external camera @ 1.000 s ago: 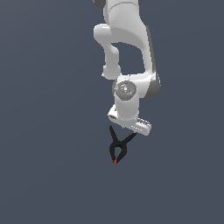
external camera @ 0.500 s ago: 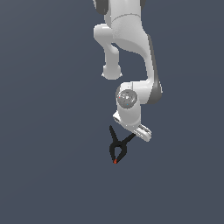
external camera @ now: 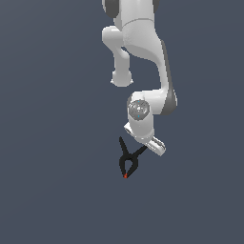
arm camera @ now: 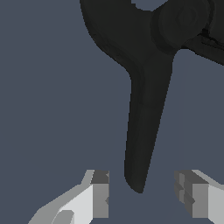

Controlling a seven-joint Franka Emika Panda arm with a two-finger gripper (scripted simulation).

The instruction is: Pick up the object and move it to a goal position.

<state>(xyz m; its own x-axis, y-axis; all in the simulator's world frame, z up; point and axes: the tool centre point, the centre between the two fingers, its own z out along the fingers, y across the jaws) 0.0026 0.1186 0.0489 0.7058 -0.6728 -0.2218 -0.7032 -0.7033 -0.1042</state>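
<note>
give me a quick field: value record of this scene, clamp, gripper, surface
object: small black spring clamp, handles splayed in a V, red tip at the far end from the arm
gripper: open, fingers either side of one clamp handle, not touching it
grasp: not yet made
arm: white, bent down over the clamp
surface: plain dark grey floor
goal marker: none visible
</note>
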